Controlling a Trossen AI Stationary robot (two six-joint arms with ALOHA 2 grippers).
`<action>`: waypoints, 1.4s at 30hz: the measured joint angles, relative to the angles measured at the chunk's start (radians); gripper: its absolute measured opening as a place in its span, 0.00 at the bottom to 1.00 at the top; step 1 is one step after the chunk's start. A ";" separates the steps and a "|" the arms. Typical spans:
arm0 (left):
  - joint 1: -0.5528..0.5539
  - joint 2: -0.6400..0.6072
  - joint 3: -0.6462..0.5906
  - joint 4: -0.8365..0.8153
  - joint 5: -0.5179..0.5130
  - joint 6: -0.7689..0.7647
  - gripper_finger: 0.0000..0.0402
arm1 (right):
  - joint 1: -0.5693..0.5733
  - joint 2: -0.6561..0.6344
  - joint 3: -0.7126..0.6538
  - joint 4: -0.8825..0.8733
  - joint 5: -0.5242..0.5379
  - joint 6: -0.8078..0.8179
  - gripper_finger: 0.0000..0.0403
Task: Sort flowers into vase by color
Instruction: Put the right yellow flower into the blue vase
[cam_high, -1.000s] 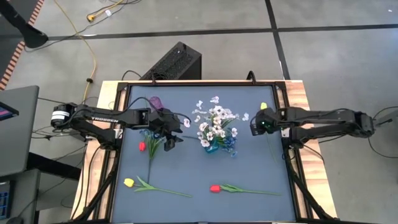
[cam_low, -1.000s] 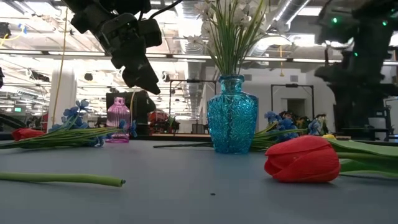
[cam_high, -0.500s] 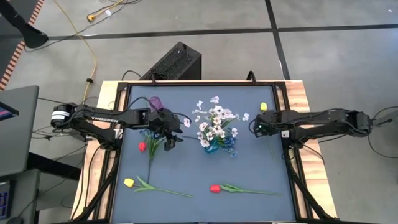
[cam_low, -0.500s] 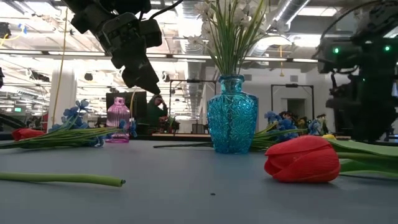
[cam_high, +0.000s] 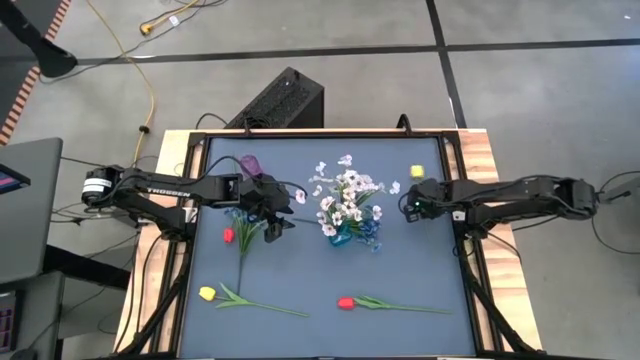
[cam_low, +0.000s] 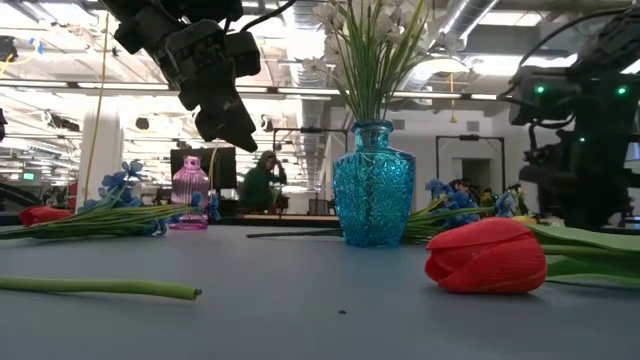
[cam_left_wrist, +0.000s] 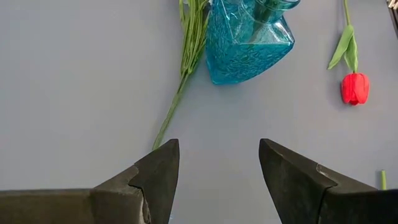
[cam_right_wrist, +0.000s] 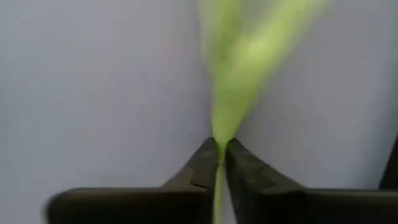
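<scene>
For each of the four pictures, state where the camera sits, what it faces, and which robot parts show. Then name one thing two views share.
High view: above the table, looking down; both arms, left gripper, right gripper.
Low view: table height, facing the room; blue vase, both arms overhead.
Left wrist view: on the left arm, facing the mat; its open fingers.
Right wrist view: on the right arm; fingers shut on a green stem.
Shared: the blue vase, in high, low and left wrist views.

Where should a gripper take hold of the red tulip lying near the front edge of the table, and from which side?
Probably the bare stem beyond the leaves, from straight above. The red tulip lies flat on the table, stem running toward the right arm's side. Fingers should straddle the thin stem crosswise; the soft bloom and leaves would crush or slip. The left gripper hangs open; the right gripper already pinches a green stem.
</scene>
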 joint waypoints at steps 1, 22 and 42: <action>0.000 0.000 0.000 0.000 0.000 0.000 0.52 | 0.000 -0.011 -0.001 0.005 0.000 -0.014 0.07; 0.000 0.000 0.000 0.063 0.057 -0.026 0.52 | 0.038 -0.461 0.233 0.410 0.245 -0.440 0.04; 0.000 0.000 0.000 0.064 0.052 -0.043 0.52 | 0.484 -0.520 0.233 0.829 0.014 -0.780 0.04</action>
